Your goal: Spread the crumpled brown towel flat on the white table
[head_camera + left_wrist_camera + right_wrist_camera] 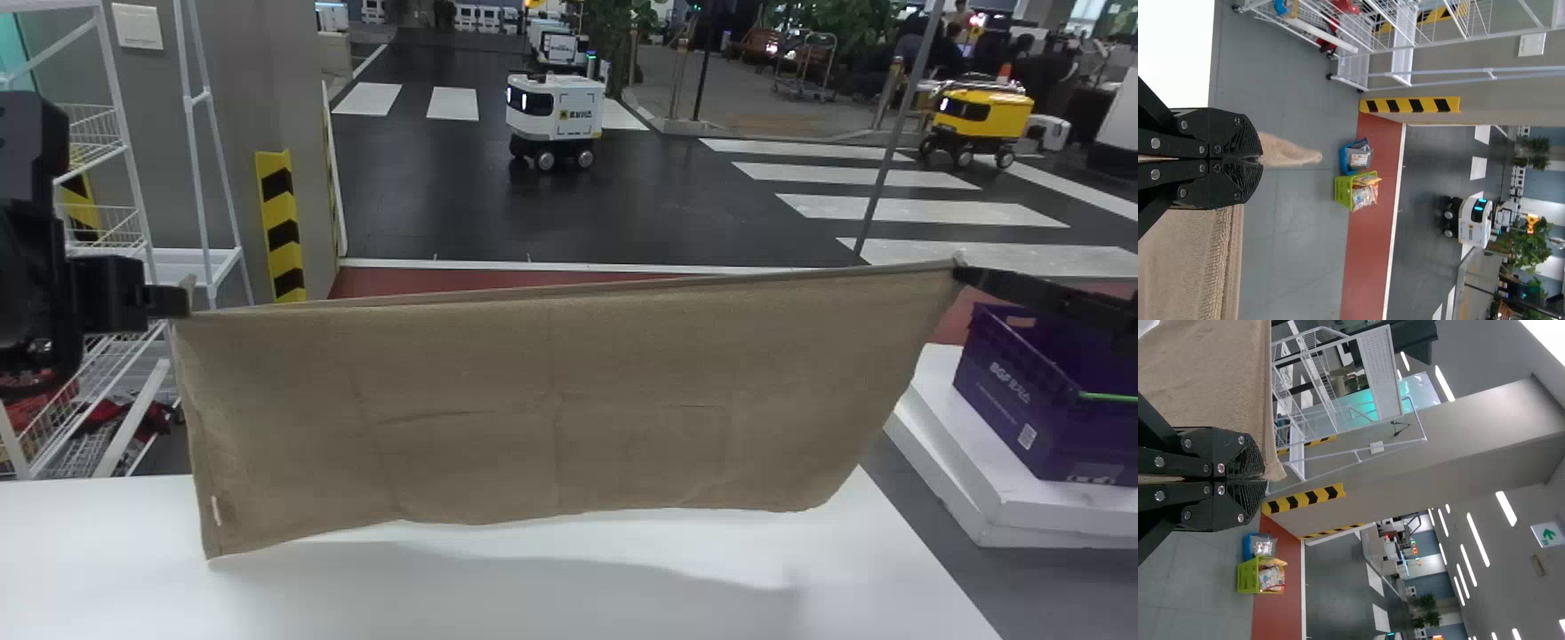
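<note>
The brown towel [551,400] hangs stretched between both grippers in the head view, its lower edge just over the white table [498,596], where a shadow falls. At its upper left corner is my left gripper [182,300], and at its upper right corner my right gripper [962,271]. In the left wrist view my left gripper [1259,160] is shut on a corner of the towel [1188,260], with a tip of cloth poking out. My right gripper [1265,480] in the right wrist view is likewise shut on the towel's edge [1211,380].
Right of the table, a purple crate [1040,400] stands on white blocks [1005,498]. A white wire rack [98,356] is at the left. Beyond the table, blue and green baskets [1345,193] sit on the floor.
</note>
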`<state>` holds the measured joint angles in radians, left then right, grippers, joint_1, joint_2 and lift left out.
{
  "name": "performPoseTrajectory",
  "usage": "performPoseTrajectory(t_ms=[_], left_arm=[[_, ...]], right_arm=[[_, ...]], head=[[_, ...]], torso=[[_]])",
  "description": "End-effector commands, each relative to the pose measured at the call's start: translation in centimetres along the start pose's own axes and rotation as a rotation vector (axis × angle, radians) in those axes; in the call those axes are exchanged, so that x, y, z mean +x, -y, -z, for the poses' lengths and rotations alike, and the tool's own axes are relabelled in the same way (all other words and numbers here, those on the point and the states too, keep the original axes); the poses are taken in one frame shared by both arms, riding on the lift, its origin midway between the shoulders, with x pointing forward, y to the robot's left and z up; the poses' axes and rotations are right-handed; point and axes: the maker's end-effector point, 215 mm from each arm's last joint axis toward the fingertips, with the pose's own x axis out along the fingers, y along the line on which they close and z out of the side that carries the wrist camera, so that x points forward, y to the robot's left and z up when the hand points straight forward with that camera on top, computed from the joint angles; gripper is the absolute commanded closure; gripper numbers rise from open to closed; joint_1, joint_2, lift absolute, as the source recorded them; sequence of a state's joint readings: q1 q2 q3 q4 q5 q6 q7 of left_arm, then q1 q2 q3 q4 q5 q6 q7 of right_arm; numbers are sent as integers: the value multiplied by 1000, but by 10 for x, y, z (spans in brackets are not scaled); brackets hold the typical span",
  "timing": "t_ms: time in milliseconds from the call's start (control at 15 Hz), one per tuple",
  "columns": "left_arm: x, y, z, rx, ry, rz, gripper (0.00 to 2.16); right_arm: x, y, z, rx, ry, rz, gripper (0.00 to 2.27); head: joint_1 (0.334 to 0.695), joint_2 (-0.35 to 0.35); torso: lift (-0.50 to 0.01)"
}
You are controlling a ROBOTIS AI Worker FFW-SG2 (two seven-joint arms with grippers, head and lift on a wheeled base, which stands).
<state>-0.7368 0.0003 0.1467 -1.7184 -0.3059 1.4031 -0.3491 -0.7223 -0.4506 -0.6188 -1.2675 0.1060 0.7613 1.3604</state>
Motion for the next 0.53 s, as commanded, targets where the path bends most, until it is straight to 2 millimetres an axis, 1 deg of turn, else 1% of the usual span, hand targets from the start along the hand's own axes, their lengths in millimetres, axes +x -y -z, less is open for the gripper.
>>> performPoseTrajectory(t_ms=[0,67,133,200,267,333,400,467], left_arm=[[3,1,14,-3,-2,10,1251],[-2,-5,24,-22,2,16,1251],[-10,-12,36,-41,12,22,1251],[-17,-16,50,-58,16,35,1251],[-27,-22,69,-72,17,42,1251],[-36,-28,95,-86,4,45,1247],[-46,-36,116,-101,2,47,1247],[-57,-44,135,-111,-3,43,1247]], right_arm=[[-2,-2,16,20,-13,-11,1116],[-9,-2,31,38,-16,-13,1116],[-21,1,44,51,-22,-1,1116],[-33,2,61,57,-39,10,1116],[-44,-5,81,76,-56,5,1116],[-57,-11,103,97,-77,7,1116],[-64,-23,127,101,-109,-1,1116],[-69,-35,146,100,-135,-8,1116]], head=[[389,-161],[391,-161],[400,-161],[426,-162],[441,-163],[459,-166],[484,-167],[514,-168]], torso=[[-123],[-123],[-123],[-123],[-123],[-123],[-123],[-123]])
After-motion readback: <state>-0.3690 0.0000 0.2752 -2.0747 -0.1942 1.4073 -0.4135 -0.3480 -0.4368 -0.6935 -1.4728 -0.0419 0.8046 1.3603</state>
